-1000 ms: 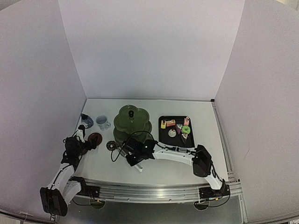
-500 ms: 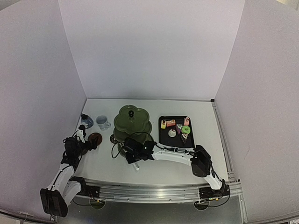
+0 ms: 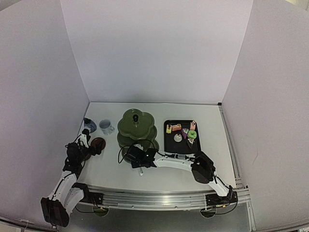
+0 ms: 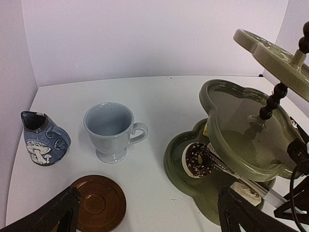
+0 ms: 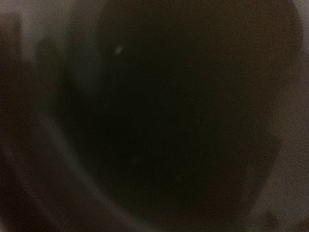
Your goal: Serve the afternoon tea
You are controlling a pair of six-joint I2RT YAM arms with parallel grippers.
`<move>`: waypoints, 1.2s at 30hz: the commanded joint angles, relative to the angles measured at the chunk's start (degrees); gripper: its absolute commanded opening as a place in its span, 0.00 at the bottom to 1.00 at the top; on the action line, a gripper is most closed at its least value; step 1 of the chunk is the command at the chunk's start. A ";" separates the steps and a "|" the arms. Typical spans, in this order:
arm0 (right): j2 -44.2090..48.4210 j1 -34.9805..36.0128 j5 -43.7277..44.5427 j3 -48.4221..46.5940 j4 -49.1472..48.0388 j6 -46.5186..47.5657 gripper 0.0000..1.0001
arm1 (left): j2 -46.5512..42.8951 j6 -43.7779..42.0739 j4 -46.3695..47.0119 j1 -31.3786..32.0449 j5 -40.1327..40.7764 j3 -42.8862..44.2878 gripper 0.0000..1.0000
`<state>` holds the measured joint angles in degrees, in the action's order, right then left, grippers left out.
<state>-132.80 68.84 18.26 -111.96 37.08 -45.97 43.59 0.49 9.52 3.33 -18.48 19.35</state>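
Note:
The olive-green three-tier stand stands mid-table and fills the right of the left wrist view. My right gripper sits at the stand's near-left edge, shut on metal tongs. The tongs hold a chocolate sprinkled doughnut over the bottom tier. The right wrist view is dark. My left gripper is open and empty, its fingers either side of a brown coaster. A pale blue cup and a dark blue mushroom-painted jug stand behind the coaster.
A black tray right of the stand holds several small cakes. A yellow cake piece and a pale cake lie on the bottom tier. White walls close the table on three sides.
My right gripper has carried the doughnut on the tongs from the table left of the stand back and right, onto the bottom tier. The left arm has barely moved.

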 commanded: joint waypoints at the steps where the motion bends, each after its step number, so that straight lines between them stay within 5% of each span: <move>1: 0.58 0.33 6.38 -2.25 -1.62 -3.37 0.00 | -0.90 -0.05 2.35 0.39 -1.29 -0.58 1.00; 14: -1.46 0.33 6.51 -3.58 -1.21 -4.43 0.00 | -1.15 -0.22 2.26 0.61 -1.38 -0.55 1.00; 21: -1.24 0.16 6.81 -3.53 -0.48 -4.91 0.17 | -1.22 -0.32 2.35 0.58 -1.47 -0.65 1.00; 36: -0.43 0.07 5.38 -4.52 0.30 -4.35 0.28 | -1.23 -0.40 2.01 0.60 -1.63 -0.63 1.00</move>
<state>-133.91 68.82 22.76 -114.02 37.37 -50.00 43.13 0.25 9.58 3.70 -19.35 19.35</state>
